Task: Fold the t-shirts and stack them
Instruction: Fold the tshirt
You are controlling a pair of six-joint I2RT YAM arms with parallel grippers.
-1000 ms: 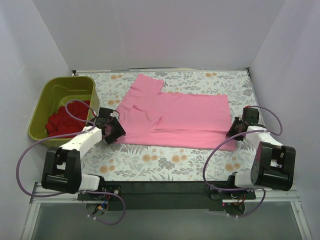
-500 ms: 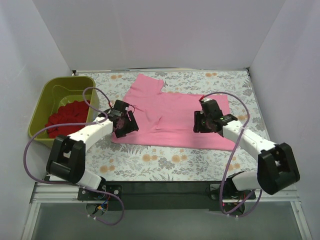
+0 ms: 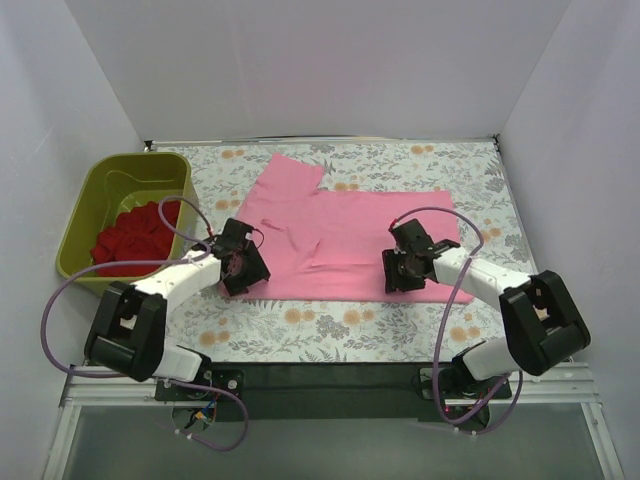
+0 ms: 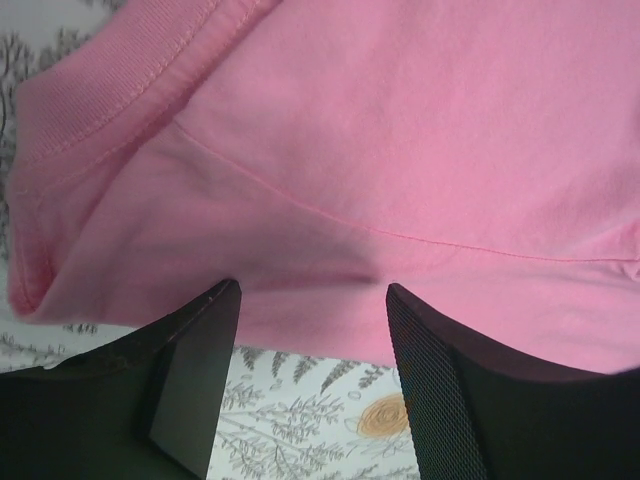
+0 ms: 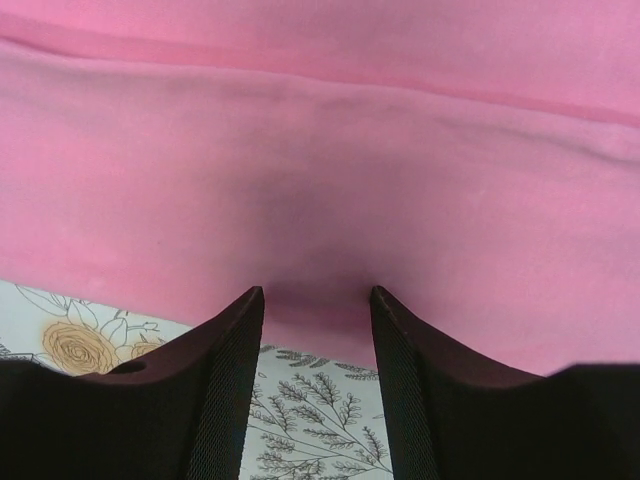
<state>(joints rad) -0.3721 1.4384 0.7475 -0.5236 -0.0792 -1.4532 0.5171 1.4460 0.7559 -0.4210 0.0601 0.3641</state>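
Green tub [image 3: 76,240], table's left edge: red t-shirt [image 3: 135,235] bundled inside. Pink t-shirt [image 3: 340,230] flat mid-table; left gripper [image 3: 244,271] and right gripper [image 3: 397,272] at its near hem, jaws apart, nothing clamped.

Robot test cell in a laboratory, as seen from my remote station. Plain white panel walls [image 3: 320,70] box in three sides of a table covered by a grey-and-orange floral-print cloth [image 3: 330,325]. The white-and-black jointed left arm [image 3: 175,280] and the matching right arm [image 3: 480,275] are bolted to a black base rail [image 3: 330,375] at the near edge. I note a looping purple cable [image 3: 430,209] and an olive-green rectangular plastic tub [image 3: 82,215] at the left side.
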